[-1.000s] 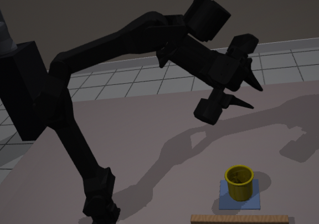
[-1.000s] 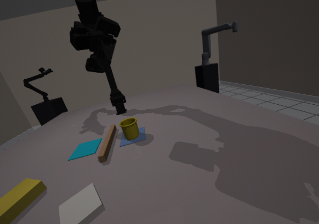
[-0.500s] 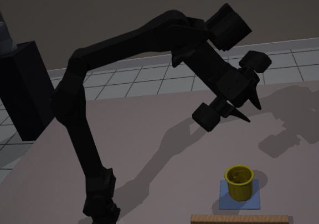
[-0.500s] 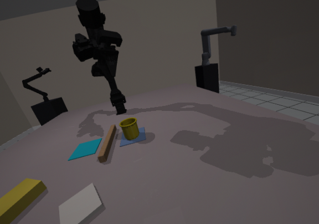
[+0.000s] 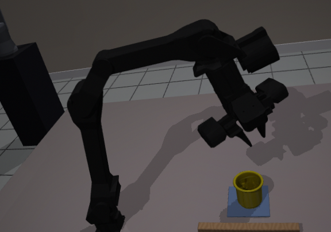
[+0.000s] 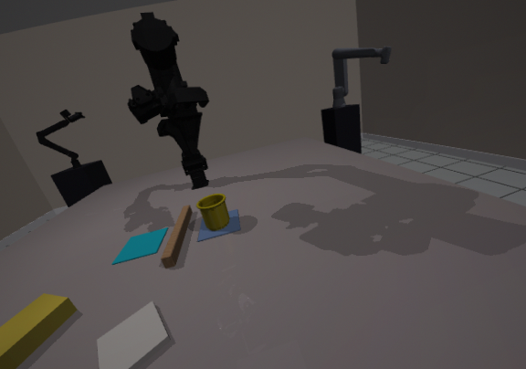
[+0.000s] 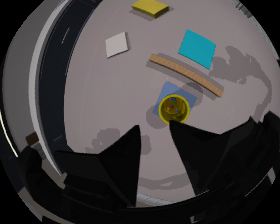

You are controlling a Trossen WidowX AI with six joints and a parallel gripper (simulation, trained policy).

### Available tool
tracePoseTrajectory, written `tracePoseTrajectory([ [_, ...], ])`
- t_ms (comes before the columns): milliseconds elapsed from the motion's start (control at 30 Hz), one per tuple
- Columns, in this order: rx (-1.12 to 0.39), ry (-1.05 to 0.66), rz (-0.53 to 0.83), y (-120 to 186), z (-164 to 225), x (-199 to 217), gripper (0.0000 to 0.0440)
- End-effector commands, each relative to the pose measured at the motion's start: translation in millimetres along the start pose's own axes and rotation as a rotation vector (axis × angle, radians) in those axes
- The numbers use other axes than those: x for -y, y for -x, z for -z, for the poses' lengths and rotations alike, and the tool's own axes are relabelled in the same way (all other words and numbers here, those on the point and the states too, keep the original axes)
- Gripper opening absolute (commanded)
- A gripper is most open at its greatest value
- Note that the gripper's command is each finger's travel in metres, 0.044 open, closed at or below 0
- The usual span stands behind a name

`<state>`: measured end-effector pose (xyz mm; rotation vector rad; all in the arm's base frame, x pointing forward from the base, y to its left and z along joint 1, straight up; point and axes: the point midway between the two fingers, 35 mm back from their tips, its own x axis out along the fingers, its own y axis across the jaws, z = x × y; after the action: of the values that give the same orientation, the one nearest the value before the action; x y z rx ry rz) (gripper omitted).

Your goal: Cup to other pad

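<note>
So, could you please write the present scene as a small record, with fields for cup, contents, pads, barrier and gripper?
cup: yellow round cup, upright on the blue square pad
contents: small coloured marbles inside
other pad: flat turquoise square pad, nothing on it
barrier: long wooden bar, between the pads
gripper: black jaws, apart, holding nothing, away from the cup

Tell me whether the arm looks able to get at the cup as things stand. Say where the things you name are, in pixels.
Probably yes. The end effector (image 5: 258,142) (image 7: 154,126) is open and above the table, short of the cup (image 5: 249,189) (image 6: 215,212) (image 7: 174,110). The cup stands upright on the blue pad (image 5: 233,212) (image 6: 234,223) (image 7: 167,91), and nothing visible stands between them.
</note>
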<state>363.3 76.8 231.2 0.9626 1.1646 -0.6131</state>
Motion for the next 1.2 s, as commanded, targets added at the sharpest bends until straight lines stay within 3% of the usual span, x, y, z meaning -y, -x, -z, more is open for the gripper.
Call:
tracePoseTrajectory([
  [0,-0.01,-0.012,0.07,-11.5,1.2,7.6,0.0153],
  [533,-0.037,-0.044,0.321,-56.2,9.0,42.0,0.0164],
  [1167,-0.033,-0.071,0.452,-109.6,18.5,70.4,0.0189],
])
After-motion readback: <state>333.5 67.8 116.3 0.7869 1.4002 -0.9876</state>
